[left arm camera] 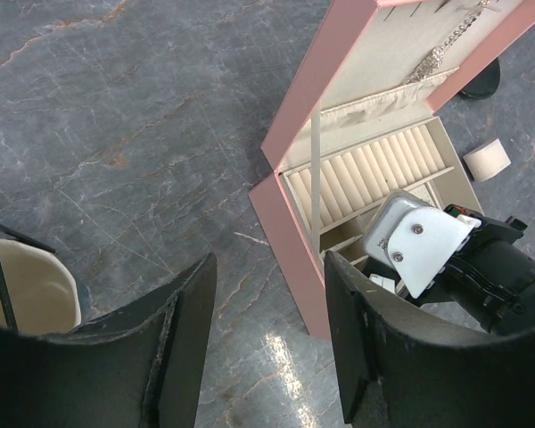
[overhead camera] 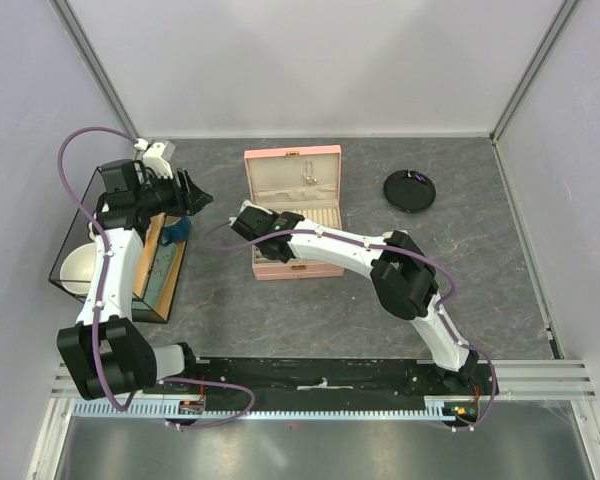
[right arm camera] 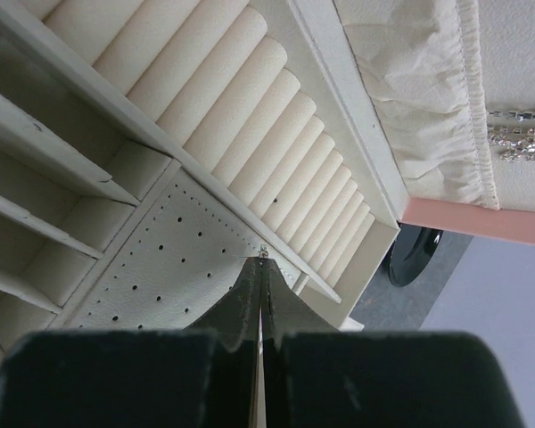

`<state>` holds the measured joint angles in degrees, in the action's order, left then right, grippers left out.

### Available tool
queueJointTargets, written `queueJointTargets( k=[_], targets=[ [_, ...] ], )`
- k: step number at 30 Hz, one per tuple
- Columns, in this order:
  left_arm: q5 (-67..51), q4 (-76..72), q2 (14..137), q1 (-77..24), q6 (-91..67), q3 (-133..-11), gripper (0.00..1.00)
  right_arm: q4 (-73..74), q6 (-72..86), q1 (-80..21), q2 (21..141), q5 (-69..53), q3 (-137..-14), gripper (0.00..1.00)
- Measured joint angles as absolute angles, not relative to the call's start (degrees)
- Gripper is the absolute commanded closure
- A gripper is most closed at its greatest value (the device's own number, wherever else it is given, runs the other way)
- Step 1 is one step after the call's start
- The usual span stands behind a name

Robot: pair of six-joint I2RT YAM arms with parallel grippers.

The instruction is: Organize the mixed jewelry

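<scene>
Black tips of the right gripper (right arm camera: 262,267) are pinching together on what looks like a tiny silvery stud (right arm camera: 263,253), poising it over the perforated panel (right arm camera: 160,267), probably to seat it in a hole. Ring rolls (right arm camera: 241,116) are crowding its 12 o'clock. More jewelry (right arm camera: 522,143) is hanging inside the pink box (overhead camera: 280,270) lid. At the box's 9 o'clock the left gripper (left arm camera: 269,312) is hovering apart and empty over bare table (left arm camera: 116,134).

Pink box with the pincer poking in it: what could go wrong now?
The right pincer seems to pinch a tiny metal piece by its very tips above the holed panel; it could slip and roll into the ring rolls. The right arm reaches over the pink box, so a nudge might shift it or shake the sparkly chain on the lid.
</scene>
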<state>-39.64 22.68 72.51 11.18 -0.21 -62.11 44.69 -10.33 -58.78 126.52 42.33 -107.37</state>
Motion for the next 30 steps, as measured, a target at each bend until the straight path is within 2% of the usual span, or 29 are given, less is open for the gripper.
queueJointTargets(
  k=[30],
  targets=[
    [-40.66,22.68,72.51,11.53,-0.21,-62.11,0.41,44.66,-10.35,-58.78,127.42,42.50,-107.77,1.00]
  ],
)
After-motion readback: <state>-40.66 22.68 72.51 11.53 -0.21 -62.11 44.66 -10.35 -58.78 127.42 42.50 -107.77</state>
